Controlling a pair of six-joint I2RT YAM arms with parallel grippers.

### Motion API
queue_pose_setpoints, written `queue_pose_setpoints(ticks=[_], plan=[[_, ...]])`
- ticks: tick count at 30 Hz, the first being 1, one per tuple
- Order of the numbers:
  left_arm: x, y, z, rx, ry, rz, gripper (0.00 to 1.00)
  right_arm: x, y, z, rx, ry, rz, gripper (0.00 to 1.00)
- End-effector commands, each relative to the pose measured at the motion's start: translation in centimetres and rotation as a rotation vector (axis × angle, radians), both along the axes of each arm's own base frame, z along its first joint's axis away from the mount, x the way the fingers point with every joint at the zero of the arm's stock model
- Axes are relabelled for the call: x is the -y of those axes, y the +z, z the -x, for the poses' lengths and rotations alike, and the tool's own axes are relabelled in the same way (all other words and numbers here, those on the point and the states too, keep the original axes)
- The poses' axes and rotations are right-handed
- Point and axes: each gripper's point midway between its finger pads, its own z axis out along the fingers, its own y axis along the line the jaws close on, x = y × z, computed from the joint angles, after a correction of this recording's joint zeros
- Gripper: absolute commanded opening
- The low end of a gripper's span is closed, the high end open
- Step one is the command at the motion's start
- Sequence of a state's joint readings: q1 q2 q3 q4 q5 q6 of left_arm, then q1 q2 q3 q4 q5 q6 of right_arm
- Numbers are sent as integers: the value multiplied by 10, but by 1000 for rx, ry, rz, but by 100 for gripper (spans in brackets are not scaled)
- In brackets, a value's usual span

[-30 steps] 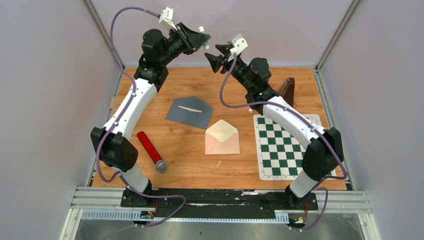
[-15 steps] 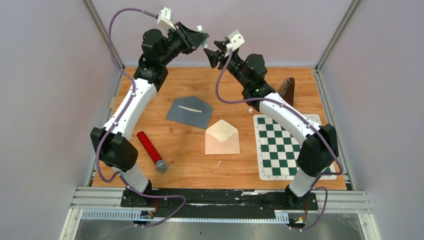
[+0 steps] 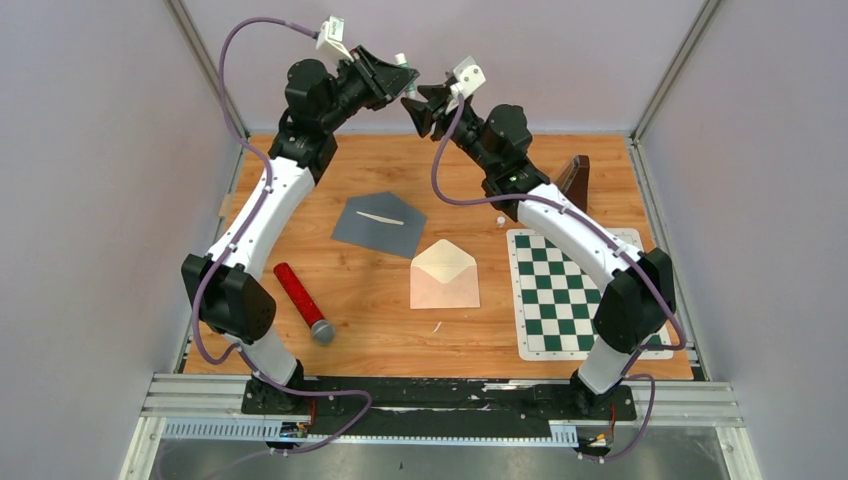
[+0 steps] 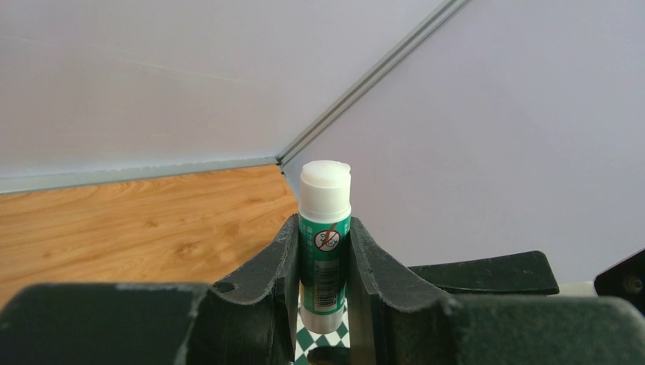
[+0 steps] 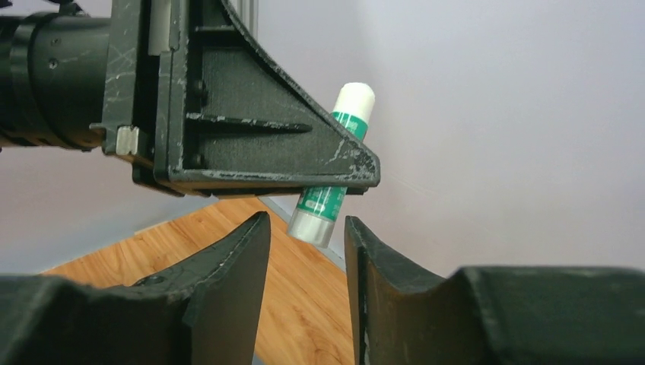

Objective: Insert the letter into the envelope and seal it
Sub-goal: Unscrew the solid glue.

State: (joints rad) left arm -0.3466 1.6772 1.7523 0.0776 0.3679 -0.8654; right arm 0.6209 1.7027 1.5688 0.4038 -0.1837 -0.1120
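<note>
My left gripper (image 3: 397, 78) is raised high at the back and shut on a green and white glue stick (image 4: 325, 242), uncapped with its white glue tip up. My right gripper (image 3: 420, 108) is open right beside it; in the right wrist view the glue stick's grey base (image 5: 312, 226) hangs just above the gap between my open fingers (image 5: 232, 266). A cream envelope (image 3: 445, 275) lies on the table with its flap open. A grey envelope (image 3: 380, 222) with a pale strip on it lies behind it. No separate letter shows.
A red cylinder with a grey end (image 3: 303, 301) lies at the left front. A green and white chessboard mat (image 3: 575, 290) covers the right side. A small white cap (image 3: 500, 218) and a dark brown block (image 3: 575, 178) sit at the back right.
My right gripper has moved left and up toward the left gripper, closing the gap until its open fingers sit under the glue stick's base. The left gripper has barely moved.
</note>
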Motion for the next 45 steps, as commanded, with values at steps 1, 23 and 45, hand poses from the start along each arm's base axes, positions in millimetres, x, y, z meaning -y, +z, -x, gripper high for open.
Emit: queue_pose_setpoints(ticks=[1, 23, 45], plan=[[-2, 21, 11, 55, -7, 22, 0, 0, 23, -6, 7, -26, -77, 38], [-3, 25, 12, 87, -6, 20, 0, 0, 6, -19, -88, -66, -36, 36], [-3, 25, 12, 112, -4, 2, 0, 2, 7, -15, -107, -62, -26, 26]])
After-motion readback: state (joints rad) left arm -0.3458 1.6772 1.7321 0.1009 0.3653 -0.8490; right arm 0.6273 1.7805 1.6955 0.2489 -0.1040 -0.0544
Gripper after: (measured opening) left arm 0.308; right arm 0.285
